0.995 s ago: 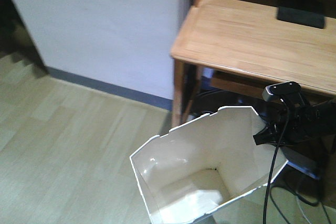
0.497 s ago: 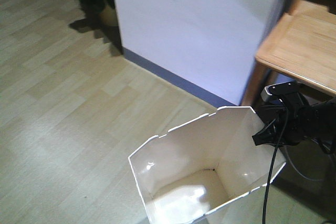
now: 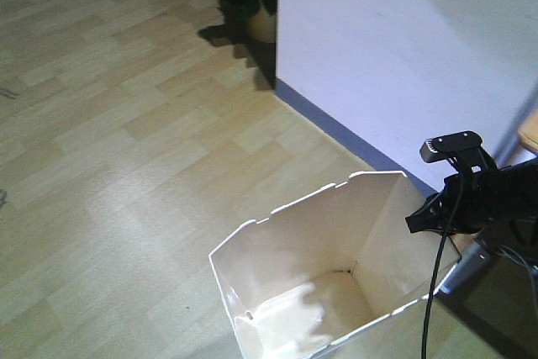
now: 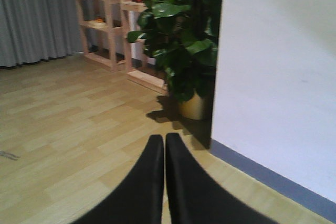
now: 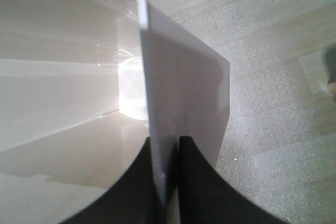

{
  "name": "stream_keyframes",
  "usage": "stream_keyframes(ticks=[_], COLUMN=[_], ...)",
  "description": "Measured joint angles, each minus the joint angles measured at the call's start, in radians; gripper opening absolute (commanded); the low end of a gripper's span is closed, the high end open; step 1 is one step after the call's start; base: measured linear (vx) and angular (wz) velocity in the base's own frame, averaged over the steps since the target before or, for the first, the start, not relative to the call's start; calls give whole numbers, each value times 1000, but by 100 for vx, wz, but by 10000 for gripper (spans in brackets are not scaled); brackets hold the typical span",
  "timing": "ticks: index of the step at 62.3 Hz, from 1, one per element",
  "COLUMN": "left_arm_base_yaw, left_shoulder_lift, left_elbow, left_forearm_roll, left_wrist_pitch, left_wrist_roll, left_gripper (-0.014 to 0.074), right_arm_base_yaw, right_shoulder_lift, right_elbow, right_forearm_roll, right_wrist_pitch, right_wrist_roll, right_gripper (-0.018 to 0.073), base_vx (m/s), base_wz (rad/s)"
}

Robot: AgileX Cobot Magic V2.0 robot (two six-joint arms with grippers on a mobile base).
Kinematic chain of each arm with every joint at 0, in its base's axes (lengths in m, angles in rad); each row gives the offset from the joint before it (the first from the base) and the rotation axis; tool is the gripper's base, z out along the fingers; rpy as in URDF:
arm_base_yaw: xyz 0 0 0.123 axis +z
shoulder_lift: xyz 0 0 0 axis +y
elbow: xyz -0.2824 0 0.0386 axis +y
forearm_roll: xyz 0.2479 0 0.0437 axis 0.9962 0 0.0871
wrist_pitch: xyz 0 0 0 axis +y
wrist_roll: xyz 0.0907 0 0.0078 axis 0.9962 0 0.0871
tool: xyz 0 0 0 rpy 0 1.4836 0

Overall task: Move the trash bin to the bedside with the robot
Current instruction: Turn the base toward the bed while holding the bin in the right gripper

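With my right gripper [image 5: 165, 148] pinching the thin wall of the trash bin [image 3: 311, 233] (left gripper [image 4: 164, 148] closed, empty), I favour slow, smooth base turns lest it slip.

Soft indoor light; pale glare on floor [image 3: 118, 208]; plant [image 4: 178, 40] casts dark shadow; left wrist view dim, slightly blurred.

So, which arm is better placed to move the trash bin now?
The right. The right gripper is shut on the wall of the trash bin, one finger inside, one outside. The left gripper is shut on nothing, facing a potted plant, with no bin in its view.
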Motion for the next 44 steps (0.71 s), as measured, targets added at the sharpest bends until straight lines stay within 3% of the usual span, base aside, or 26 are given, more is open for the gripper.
stream_keyframes(ticks=[44], left_arm_base_yaw=[0], left_shoulder_lift=[0], left_elbow=[0], left_forearm_roll=[0], left_wrist_pitch=[0], left_wrist_roll=[0], left_gripper=[-6], right_arm_base_yaw=[0], right_shoulder_lift=[0], right_elbow=[0], right_forearm_roll=[2], right_wrist_pitch=[2], right_wrist_roll=[0], right_gripper=[-6], base_vx=[18], base_wz=[61])
